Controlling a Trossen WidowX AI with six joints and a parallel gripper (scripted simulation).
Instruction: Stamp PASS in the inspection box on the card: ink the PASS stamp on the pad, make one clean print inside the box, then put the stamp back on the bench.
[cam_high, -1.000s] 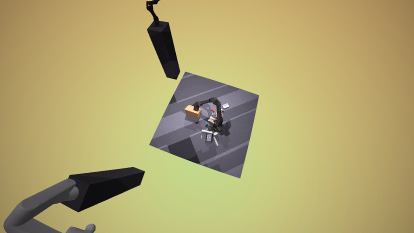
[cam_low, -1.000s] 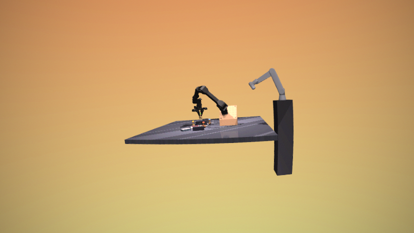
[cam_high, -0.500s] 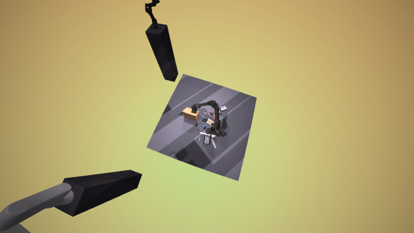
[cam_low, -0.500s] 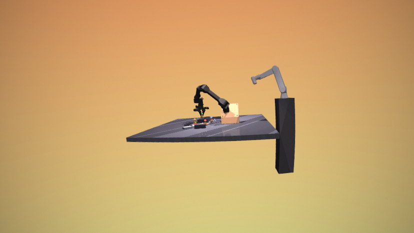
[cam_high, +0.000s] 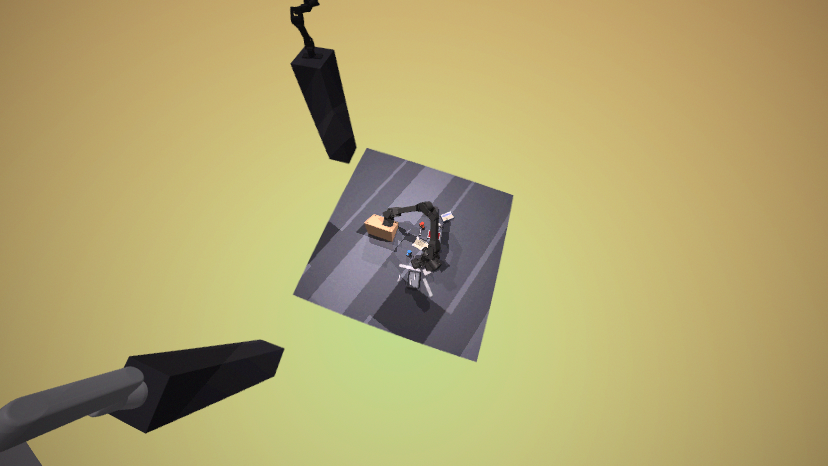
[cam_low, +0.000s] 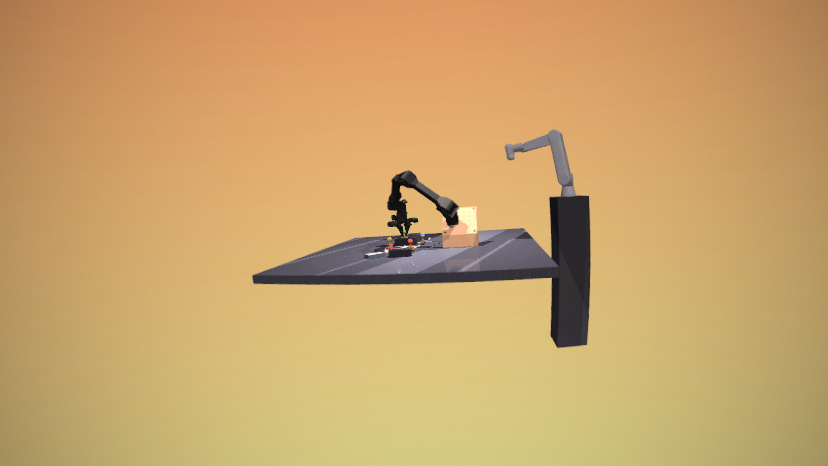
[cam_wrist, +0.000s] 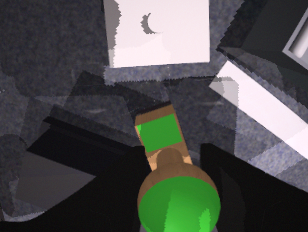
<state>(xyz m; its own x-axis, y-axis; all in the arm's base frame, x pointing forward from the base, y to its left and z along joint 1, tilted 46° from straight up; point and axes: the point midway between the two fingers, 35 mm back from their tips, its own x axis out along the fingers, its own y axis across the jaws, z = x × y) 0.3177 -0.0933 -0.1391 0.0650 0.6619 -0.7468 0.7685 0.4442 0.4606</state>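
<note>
My gripper (cam_wrist: 172, 154) (cam_low: 403, 233) is shut on the green-knobbed stamp (cam_wrist: 179, 205), which has a wooden body with a green patch on top. Its printing face is hidden. In the wrist view the stamp is beyond one end of a dark block (cam_wrist: 75, 145) and short of a white block. The height of the stamp above the bench is unclear. The cream card (cam_high: 420, 243) lies beside the arm in the top view; its box is too small to read. The red ink pad (cam_high: 431, 235) is partly covered by the arm. The fingertips are hidden in the top view.
A white block (cam_wrist: 175, 45) with a crescent mark, a white bar (cam_wrist: 270, 105) and a dark tray (cam_wrist: 260, 37) (cam_high: 414, 280) lie near the gripper. A blue-knobbed stamp (cam_high: 409, 252) (cam_low: 422, 235), a red-orange one (cam_high: 421, 224) (cam_low: 410, 240) and a yellow one (cam_low: 389, 239) stand nearby. A wooden box (cam_high: 380, 229) stands by the arm's base.
</note>
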